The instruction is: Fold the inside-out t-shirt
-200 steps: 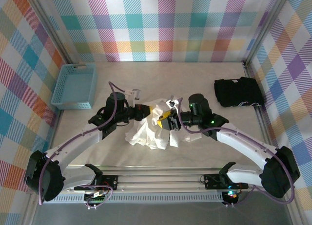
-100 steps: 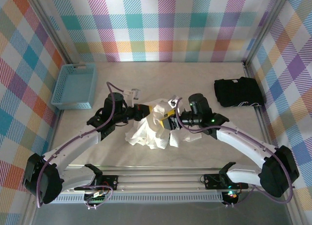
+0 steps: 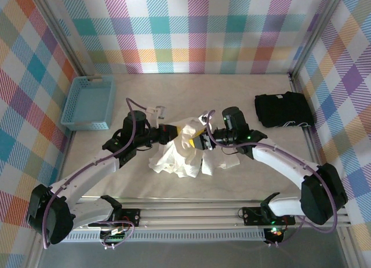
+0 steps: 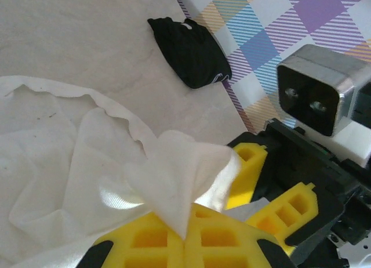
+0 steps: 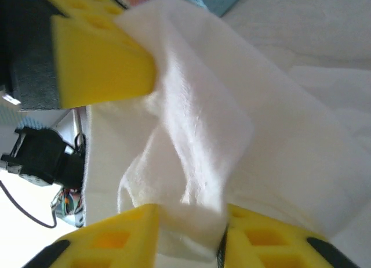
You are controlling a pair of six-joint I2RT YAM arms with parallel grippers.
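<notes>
A: Left to right, quick?

B: Blue basket (image 3: 87, 126) at the table's (image 3: 232, 88) left edge. My left gripper (image 3: 174, 132) is clamped on a pinch of the inside-out t-shirt (image 3: 174, 158), which sits bunched mid-table, nearer the near edge. My right gripper (image 3: 200, 141), just beside, has a fold wedged between close-set jaws.

A: Step?

B: Looks like gathering it to spread; no fold made yet. Next I'd draw the grippers apart to flatten it. Black folded garment (image 3: 283, 110) lies by the right edge.

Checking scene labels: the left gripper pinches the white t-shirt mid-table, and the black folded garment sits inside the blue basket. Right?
Not quite: the black folded garment lies on the table at the right, apart from the blue basket, per the top view.
</notes>
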